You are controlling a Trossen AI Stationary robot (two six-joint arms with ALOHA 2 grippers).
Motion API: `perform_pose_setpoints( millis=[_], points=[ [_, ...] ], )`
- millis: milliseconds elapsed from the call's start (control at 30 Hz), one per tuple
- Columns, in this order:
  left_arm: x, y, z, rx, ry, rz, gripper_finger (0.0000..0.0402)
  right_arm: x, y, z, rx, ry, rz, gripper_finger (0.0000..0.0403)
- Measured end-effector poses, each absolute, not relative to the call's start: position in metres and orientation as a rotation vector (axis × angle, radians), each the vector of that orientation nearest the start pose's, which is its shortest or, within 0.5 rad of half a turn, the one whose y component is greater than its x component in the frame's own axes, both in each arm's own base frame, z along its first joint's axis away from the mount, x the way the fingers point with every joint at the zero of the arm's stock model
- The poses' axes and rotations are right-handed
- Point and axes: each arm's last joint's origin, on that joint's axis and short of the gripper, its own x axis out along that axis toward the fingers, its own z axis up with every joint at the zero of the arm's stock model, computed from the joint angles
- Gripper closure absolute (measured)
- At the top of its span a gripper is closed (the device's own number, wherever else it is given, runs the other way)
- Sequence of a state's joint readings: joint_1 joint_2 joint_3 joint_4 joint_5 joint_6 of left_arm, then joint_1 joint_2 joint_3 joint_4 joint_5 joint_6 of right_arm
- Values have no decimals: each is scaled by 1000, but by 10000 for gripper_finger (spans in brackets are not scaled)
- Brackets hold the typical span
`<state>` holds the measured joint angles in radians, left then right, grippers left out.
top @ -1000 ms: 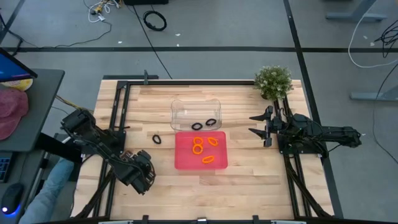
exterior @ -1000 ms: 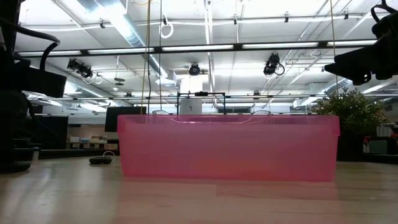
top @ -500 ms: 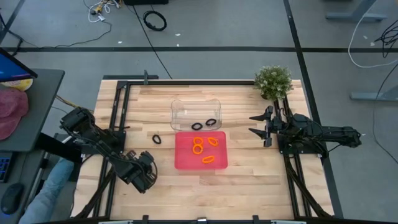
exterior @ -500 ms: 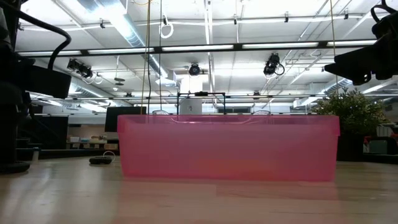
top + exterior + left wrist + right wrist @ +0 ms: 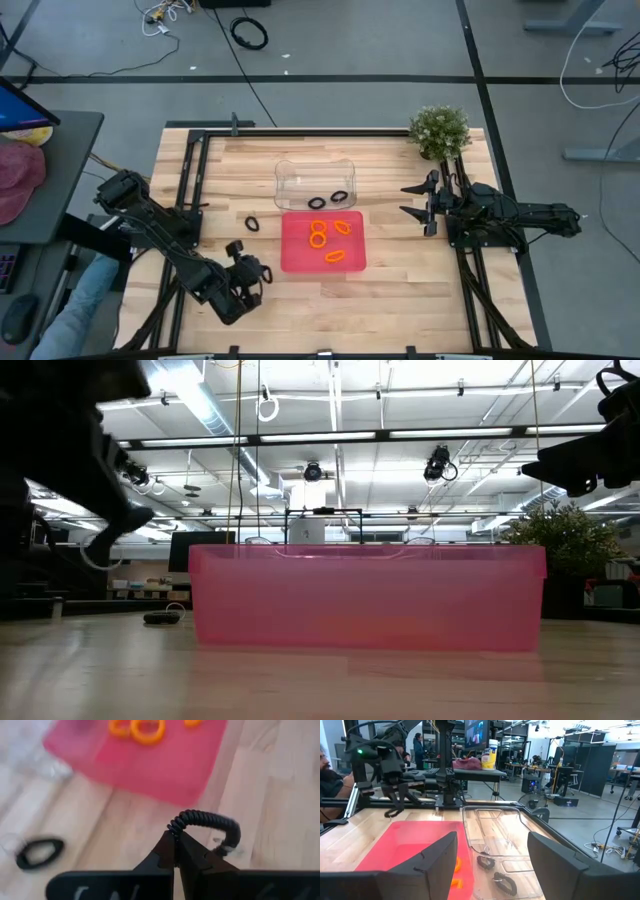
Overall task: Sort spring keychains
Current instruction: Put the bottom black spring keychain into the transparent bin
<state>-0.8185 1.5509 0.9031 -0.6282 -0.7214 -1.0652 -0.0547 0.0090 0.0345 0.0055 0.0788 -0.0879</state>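
**A:** Four bright orange coiled spring keychains (image 5: 328,236) lie in the shallow red plastic tray (image 5: 295,260) at the middle of the counter (image 5: 400,290), seen from above. Two black coiled spring keychains (image 5: 328,199) sit in the clear plastic bin (image 5: 288,173) just behind it.

**B:** And the other blacks?

**A:** One loose black coil keychain (image 5: 252,223) lies on the wood beside the tray, toward the counter's left edge. The left gripper (image 5: 254,274) hangs near the front-left, close to the tray. The right gripper (image 5: 418,202) waits near the right edge, by the small potted plant (image 5: 439,130).

**B:** The low view?

**A:** Mostly the tray's wall. The loose coil (image 5: 160,618) shows on the wood beside it, and a small loop dangles from the dark left arm above it.

**B:** Left wrist?

**A:** Its jaws are pinched tight on the fourth black coiled keychain (image 5: 206,822), lifted clear of the wood.

**B:** Right wrist?

**A:** Its jaws stand wide apart, holding nothing, facing tray and bin.

**B:** So how far along?

**A:** I'd judge the blacks half finished. Two blacks are placed, one is in hand, one is left to fetch.
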Motion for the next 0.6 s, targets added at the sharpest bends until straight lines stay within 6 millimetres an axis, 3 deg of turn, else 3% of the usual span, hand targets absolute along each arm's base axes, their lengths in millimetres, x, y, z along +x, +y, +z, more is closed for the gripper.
perform_pose_setpoints(
  millis=[333,600],
  points=[
    [203,-180,188,-131,679,500,396,96,-8,175,-87,-25,-135,156],
    [199,-184,194,-68,458,568,396,96,-8,175,-87,-25,-135,156]
  ],
)
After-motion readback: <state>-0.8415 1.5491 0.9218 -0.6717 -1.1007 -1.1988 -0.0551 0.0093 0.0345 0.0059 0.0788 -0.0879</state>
